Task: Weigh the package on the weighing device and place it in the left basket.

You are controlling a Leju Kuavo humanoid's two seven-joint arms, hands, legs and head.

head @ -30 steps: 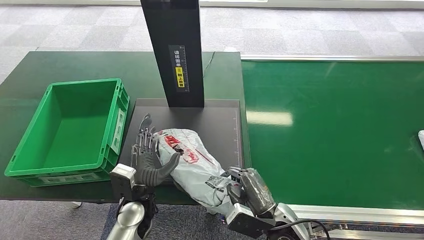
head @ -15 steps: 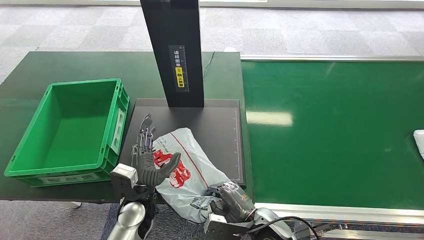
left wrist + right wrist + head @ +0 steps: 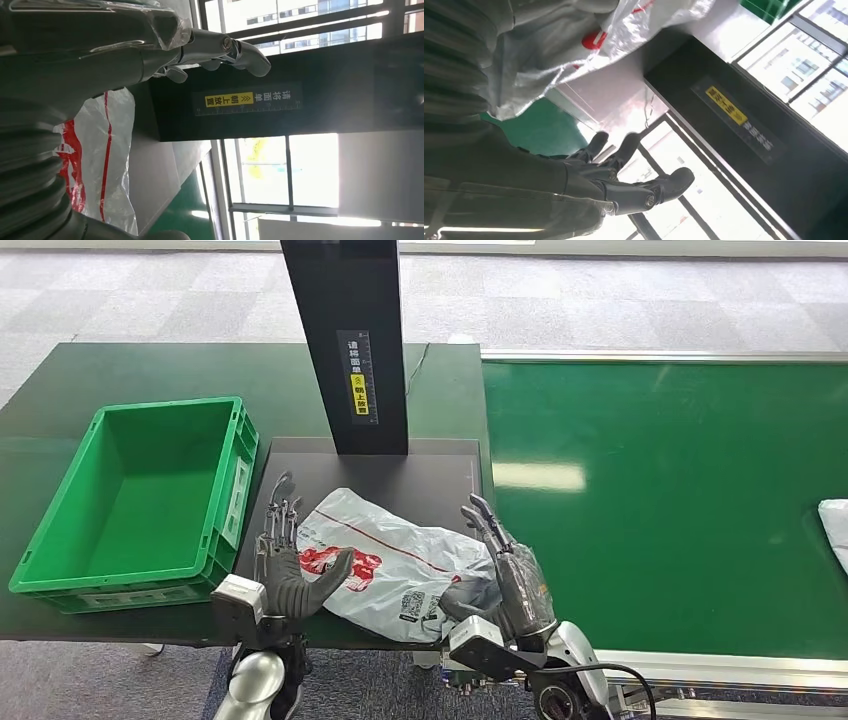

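The package (image 3: 395, 562), a white plastic bag with red print, lies flat on the black scale plate (image 3: 425, 478) in front of the black column (image 3: 348, 340). My left hand (image 3: 290, 560) stands beside the bag's left edge with fingers spread upward and the thumb against the plastic. At the bag's right edge my right hand (image 3: 505, 570) is open, fingers stretched up, holding nothing. The green basket (image 3: 232, 490) sits empty left of the scale. The left wrist view shows the bag (image 3: 100, 145) past my left hand (image 3: 220, 50). The right wrist view shows the bag (image 3: 574, 40) and my right hand (image 3: 624, 185).
A green conveyor belt (image 3: 660, 500) runs to the right of the scale, with another white package (image 3: 835, 530) at its far right edge. The dark green table (image 3: 150, 370) carries the basket and scale. The column rises close behind the bag.
My right hand has let go of the package and opened beside it. The bag has stayed on the scale plate and now lies flat. The left hand has hardly moved.
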